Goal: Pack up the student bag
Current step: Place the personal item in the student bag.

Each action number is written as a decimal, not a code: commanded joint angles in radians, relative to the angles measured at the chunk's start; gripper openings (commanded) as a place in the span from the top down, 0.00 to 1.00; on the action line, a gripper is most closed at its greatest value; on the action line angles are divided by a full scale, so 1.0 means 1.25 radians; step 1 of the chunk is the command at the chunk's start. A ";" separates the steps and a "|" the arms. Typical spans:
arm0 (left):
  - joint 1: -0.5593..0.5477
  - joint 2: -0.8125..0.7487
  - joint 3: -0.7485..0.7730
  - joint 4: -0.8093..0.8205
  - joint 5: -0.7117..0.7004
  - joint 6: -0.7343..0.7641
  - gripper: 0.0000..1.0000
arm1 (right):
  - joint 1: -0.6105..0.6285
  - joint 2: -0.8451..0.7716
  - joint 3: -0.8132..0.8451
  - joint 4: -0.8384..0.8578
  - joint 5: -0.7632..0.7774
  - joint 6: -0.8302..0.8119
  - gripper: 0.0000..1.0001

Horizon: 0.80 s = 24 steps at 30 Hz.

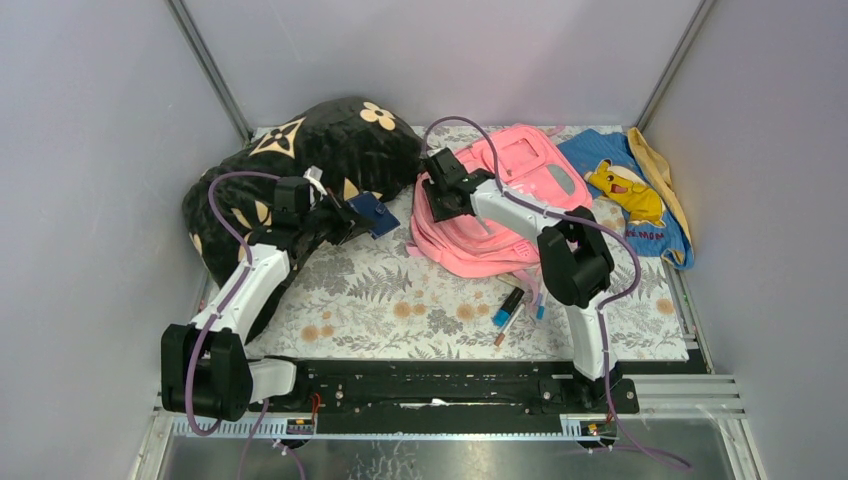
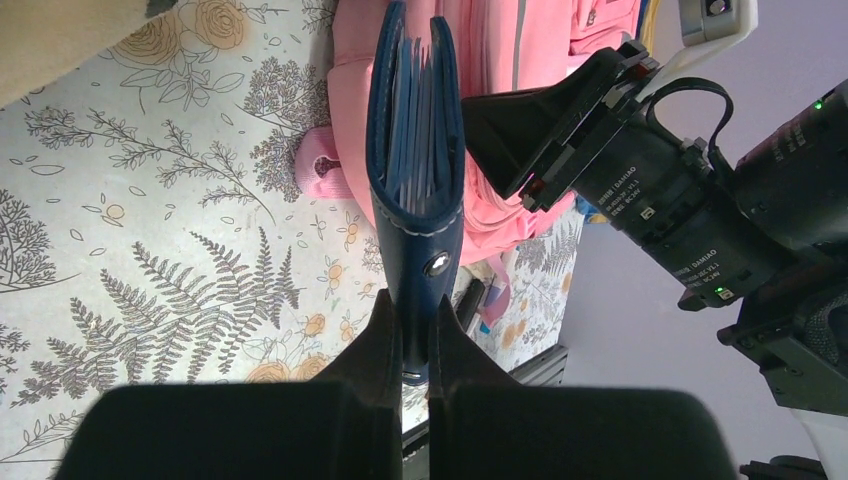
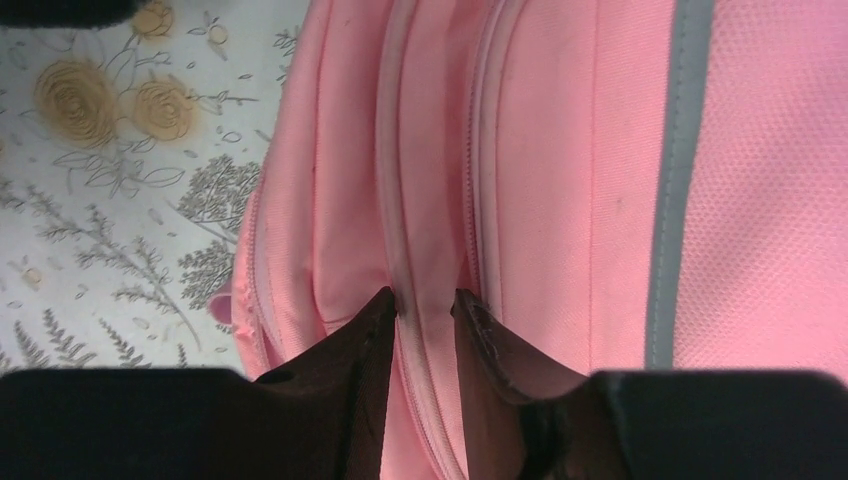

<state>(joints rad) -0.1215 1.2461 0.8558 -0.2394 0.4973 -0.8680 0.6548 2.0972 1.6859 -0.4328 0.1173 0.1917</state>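
The pink student bag (image 1: 475, 245) lies flat at the back middle of the floral mat, its white-and-pink patch facing up. My right gripper (image 1: 440, 188) is at the bag's left edge; in the right wrist view (image 3: 425, 300) it is closing on a pink zip strip of the bag (image 3: 560, 150). My left gripper (image 1: 345, 222) is shut on a dark blue snap-button wallet (image 1: 375, 213) and holds it above the mat, just left of the bag. In the left wrist view (image 2: 415, 318) the wallet (image 2: 415, 150) stands edge-on, pointing at the bag (image 2: 500, 60).
A black pillow with tan flowers (image 1: 330, 150) lies at the back left, under my left arm. A blue cloth with a yellow cartoon figure (image 1: 625, 190) lies right of the bag. Several pens (image 1: 510, 305) lie on the mat in front of the bag. Grey walls enclose the table.
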 commanded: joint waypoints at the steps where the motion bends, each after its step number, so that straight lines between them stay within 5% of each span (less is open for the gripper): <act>1: 0.006 -0.011 0.012 0.038 0.026 0.027 1.00 | 0.011 -0.019 -0.009 0.045 0.148 -0.044 0.66; 6: 0.006 -0.004 0.023 0.036 0.021 0.039 1.00 | 0.020 -0.002 -0.004 0.036 0.157 -0.067 0.72; 9: 0.006 -0.001 0.032 0.024 0.021 0.052 1.00 | 0.031 0.002 0.002 0.027 0.159 -0.075 0.98; 10: 0.006 -0.002 0.036 0.020 0.024 0.059 1.00 | 0.033 0.000 0.012 0.017 0.164 -0.076 1.00; 18: -0.003 0.022 0.063 0.018 0.070 0.086 1.00 | 0.031 -0.156 0.021 0.012 0.153 -0.011 1.00; 24: -0.117 0.098 0.085 0.114 0.051 0.030 1.00 | 0.014 -0.262 0.012 0.017 0.139 0.035 1.00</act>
<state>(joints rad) -0.1844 1.3090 0.9104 -0.2333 0.5392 -0.7929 0.6857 1.9266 1.6810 -0.4534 0.2867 0.1707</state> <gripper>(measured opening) 0.060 0.020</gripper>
